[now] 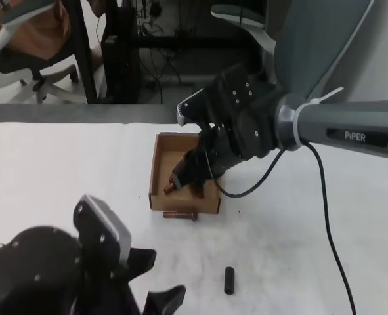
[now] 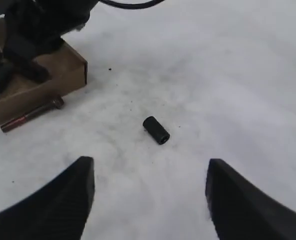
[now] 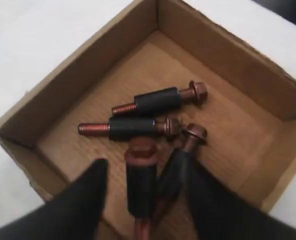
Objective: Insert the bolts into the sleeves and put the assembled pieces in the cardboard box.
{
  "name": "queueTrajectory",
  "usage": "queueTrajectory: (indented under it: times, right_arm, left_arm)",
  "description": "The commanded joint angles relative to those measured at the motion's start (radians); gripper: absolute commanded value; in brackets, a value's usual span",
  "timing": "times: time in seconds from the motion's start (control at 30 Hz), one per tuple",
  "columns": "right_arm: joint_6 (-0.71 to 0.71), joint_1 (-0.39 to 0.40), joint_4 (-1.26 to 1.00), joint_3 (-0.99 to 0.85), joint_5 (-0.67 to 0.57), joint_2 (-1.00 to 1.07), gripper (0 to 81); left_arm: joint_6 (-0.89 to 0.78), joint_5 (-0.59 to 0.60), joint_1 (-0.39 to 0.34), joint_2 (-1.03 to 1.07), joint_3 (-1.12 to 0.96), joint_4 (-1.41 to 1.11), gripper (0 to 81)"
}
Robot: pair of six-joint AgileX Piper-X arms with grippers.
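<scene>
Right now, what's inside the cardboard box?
Four sleeved bolts lie in the cardboard box. The right gripper hangs over it; its jaws hide the floor beneath them, so anything there can't be seen.

Bright, even light from overhead washes the white bench [image 1: 49, 170] almost flat, while the room behind it sits dimmer. The sleeve [image 2: 156, 130] casts only a faint, soft shadow. Inside the cardboard box [image 3: 82, 75] the walls are darker than the floor, and the bolts [image 3: 195, 93] carry a dull sheen, with thin shadows beneath.
</scene>
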Motion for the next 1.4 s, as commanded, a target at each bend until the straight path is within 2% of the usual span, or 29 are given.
queueTrajectory:
  times: [0.0, 0.17, 0.3, 0.47, 0.63, 0.7, 1.0, 1.23, 1.27, 1.33, 1.37]
  right_arm:
    - [0.014, -0.002, 0.037, -0.022, 0.07, -0.05, 70.0]
    - [-0.016, -0.009, 0.096, -0.021, 0.144, -0.187, 70.0]
    - [-0.031, -0.027, 0.172, -0.021, 0.197, -0.3, 70.0]
    - [-0.031, -0.065, 0.327, -0.021, 0.208, -0.413, 70.0]
    - [-0.024, -0.092, 0.466, -0.019, 0.208, -0.478, 70.0]
    - [-0.031, -0.096, 0.504, -0.019, 0.208, -0.501, 70.0]
    - [-0.077, -0.106, 0.542, -0.009, 0.208, -0.63, 70.0]
    - [-0.065, -0.143, 0.516, 0.175, 0.171, -0.812, 70.0]
    - [-0.066, -0.143, 0.501, 0.206, 0.152, -0.836, 70.0]
    - [-0.061, -0.143, 0.462, 0.285, 0.109, -0.896, 70.0]
    - [-0.054, -0.143, 0.435, 0.324, 0.079, -0.924, 70.0]
  left_arm:
    - [-0.073, 0.056, 0.04, 0.099, -0.02, -0.029, 60.1]
    - [-0.12, 0.084, 0.037, 0.338, -0.11, -0.03, 60.1]
    - [-0.12, 0.086, -0.019, 0.542, -0.26, -0.009, 60.1]
    - [-0.123, 0.073, -0.062, 0.703, -0.428, 0.153, 60.1]
    - [-0.144, 0.068, -0.091, 0.794, -0.517, 0.196, 59.9]
    - [-0.164, 0.031, -0.103, 0.809, -0.54, 0.196, 59.9]
    - [-0.17, -0.068, -0.133, 0.913, -0.701, 0.355, 59.9]
    - [-0.222, -0.131, -0.143, 1.047, -0.816, 0.485, 59.6]
    - [-0.231, -0.131, -0.143, 1.058, -0.826, 0.49, 58.0]
    - [-0.233, -0.137, -0.146, 1.077, -0.853, 0.52, 47.0]
    - [-0.233, -0.142, -0.147, 1.081, -0.867, 0.545, 37.9]
